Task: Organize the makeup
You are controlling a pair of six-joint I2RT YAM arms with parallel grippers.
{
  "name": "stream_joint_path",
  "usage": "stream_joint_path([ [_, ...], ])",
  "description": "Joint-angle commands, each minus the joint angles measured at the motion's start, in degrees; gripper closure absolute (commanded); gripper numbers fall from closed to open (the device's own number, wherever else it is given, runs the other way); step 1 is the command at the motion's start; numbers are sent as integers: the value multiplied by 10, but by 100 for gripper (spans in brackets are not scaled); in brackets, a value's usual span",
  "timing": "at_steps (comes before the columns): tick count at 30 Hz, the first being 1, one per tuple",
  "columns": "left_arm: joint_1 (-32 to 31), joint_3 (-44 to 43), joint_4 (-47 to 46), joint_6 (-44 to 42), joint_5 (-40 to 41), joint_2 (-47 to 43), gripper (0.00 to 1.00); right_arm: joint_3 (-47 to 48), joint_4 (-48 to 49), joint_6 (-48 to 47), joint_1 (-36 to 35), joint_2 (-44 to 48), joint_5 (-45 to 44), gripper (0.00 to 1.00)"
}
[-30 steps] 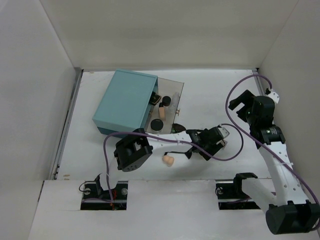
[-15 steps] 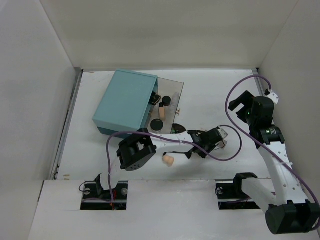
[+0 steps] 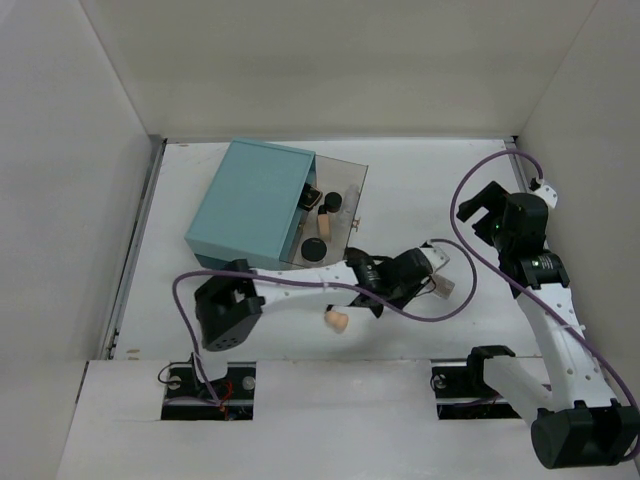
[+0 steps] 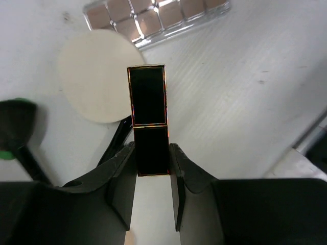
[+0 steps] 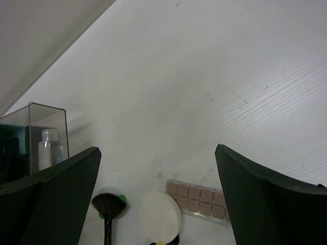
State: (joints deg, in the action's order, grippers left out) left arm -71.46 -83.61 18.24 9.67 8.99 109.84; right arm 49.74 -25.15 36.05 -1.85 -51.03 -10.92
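Clamped between the left fingers (image 4: pixel 180 171): the near end of a slim black case (image 4: pixel 147 109), gold-edged, pointing straight away from the wrist; far end lying across the rim of a round white puff (image 4: pixel 89 76) in the wrist view, contact between the two impossible to tell. Just beyond the puff, a pinkish palette (image 4: pixel 153 18) of small square pans, flat on the white bench (image 4: pixel 245 92); off to the left, a black-bristled brush (image 4: pixel 15 125); slanting beneath the case, a second thin black handle (image 4: pixel 116 145). Spread wide apart and holding nothing: the right fingers (image 5: pixel 61 196), raised over the right side of the bench, well apart from the makeup; below them, brush, puff and palette side by side in a row. Seen from above: a peach sponge (image 3: pixel 337 320) alone near the front edge, just beside the left arm; at the back left, a large teal box (image 3: pixel 255 205) with a clear tray (image 3: pixel 352 180) against its right side; inside the tray, a round black compact (image 3: pixel 314 248), a clear bottle (image 5: pixel 50 148) lying on its side, and other small dark pieces too small to name.
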Motion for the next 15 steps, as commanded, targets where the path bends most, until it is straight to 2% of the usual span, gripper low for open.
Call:
stream_joint_path([
  [1,-7,24,-44,-15,1,-116,88,-3,35,0,0,0,0,0],
  [7,29,33,-34,-14,18,-169,87,-3,36,-1,-3,-7,1,0],
  [15,157,97,-39,5,117,-239,86,-9,37,-3,-25,-15,6,0],
])
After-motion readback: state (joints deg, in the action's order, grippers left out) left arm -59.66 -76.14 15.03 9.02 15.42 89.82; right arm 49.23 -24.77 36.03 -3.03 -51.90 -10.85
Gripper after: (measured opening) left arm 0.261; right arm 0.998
